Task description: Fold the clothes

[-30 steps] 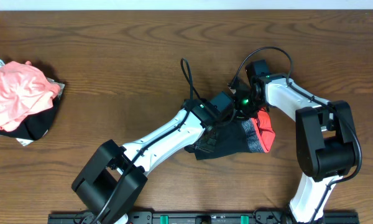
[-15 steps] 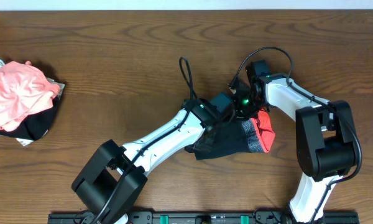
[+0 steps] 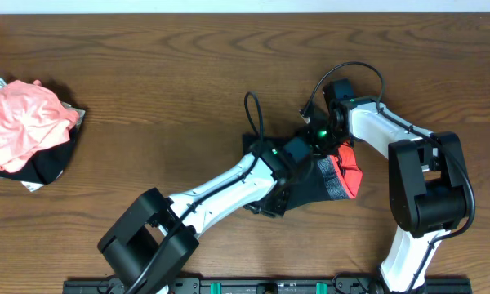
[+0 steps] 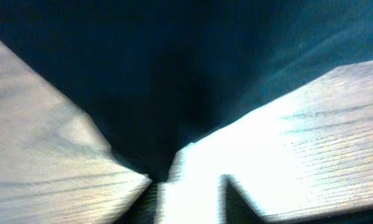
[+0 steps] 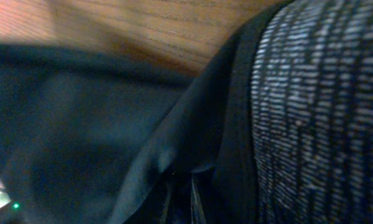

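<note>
A dark garment (image 3: 309, 184) with a grey-speckled band and a red edge (image 3: 353, 175) lies crumpled at the table's centre right. My right gripper (image 3: 320, 140) is shut on its dark fabric at the far edge. The right wrist view shows the closed fingers (image 5: 181, 199) in dark cloth (image 5: 112, 118) beside the grey band (image 5: 311, 106). My left gripper (image 3: 287, 181) hangs over the garment's near left part. In the blurred left wrist view its fingers (image 4: 193, 202) stand apart with bare table between them, just below the dark cloth (image 4: 174, 68).
A pile of clothes sits at the table's left edge, a pink garment (image 3: 20, 122) on top of black ones (image 3: 51, 163). Wooden table (image 3: 147, 73) lies all around. The two arms come close together over the garment.
My left gripper has moved from beside the right gripper toward the table's front, over the garment. The garment's left part has shifted under it. The right arm has not moved.
</note>
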Robot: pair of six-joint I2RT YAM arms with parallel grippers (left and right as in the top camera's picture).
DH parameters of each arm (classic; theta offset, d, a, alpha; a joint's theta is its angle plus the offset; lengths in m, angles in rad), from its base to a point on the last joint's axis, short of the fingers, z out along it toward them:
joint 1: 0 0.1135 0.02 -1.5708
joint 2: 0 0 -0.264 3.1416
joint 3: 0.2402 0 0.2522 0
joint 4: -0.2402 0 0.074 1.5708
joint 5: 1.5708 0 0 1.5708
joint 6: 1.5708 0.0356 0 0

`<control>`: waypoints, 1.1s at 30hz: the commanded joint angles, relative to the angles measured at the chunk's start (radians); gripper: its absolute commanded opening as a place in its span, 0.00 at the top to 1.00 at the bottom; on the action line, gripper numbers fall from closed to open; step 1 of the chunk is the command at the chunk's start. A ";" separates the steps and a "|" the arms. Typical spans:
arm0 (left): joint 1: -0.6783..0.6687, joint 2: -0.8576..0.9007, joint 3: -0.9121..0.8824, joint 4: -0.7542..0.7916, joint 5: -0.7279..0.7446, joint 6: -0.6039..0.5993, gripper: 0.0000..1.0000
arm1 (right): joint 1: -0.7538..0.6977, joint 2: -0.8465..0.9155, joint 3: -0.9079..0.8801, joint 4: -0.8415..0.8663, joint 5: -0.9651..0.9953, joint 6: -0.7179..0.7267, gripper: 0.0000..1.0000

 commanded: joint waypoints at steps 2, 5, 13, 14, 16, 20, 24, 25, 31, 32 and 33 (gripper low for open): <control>-0.004 -0.006 -0.030 0.011 -0.003 -0.010 0.44 | -0.006 0.079 -0.041 -0.011 0.157 0.010 0.88; -0.004 -0.006 -0.030 0.006 -0.069 -0.006 0.43 | -0.006 0.079 -0.041 -0.011 0.157 0.010 0.88; 0.013 -0.020 -0.006 -0.059 -0.156 0.021 0.51 | -0.011 0.079 -0.041 -0.016 0.157 0.010 0.89; 0.018 -0.032 0.005 -0.077 -0.193 0.019 0.51 | -0.012 0.079 -0.041 -0.015 0.157 0.010 0.89; 0.027 -0.064 0.021 -0.093 -0.254 0.019 0.52 | -0.013 0.079 -0.041 -0.015 0.158 0.010 0.89; 0.051 -0.155 0.029 -0.040 -0.359 0.020 0.56 | -0.013 0.079 -0.041 -0.015 0.158 0.010 0.89; 0.064 -0.192 0.027 0.089 -0.443 0.081 0.94 | -0.013 0.079 -0.041 -0.014 0.158 0.010 0.89; 0.064 -0.187 0.025 0.127 -0.440 0.122 0.94 | -0.013 0.079 -0.041 -0.014 0.158 0.010 0.89; 0.064 -0.110 -0.017 0.322 -0.305 0.285 0.94 | -0.017 0.079 -0.041 -0.018 0.158 0.010 0.90; 0.064 -0.092 -0.021 0.327 -0.297 0.282 0.94 | -0.018 0.079 -0.041 -0.020 0.158 0.010 0.90; 0.064 -0.069 -0.026 0.326 -0.297 0.265 0.94 | -0.019 0.079 -0.041 -0.023 0.158 0.010 0.90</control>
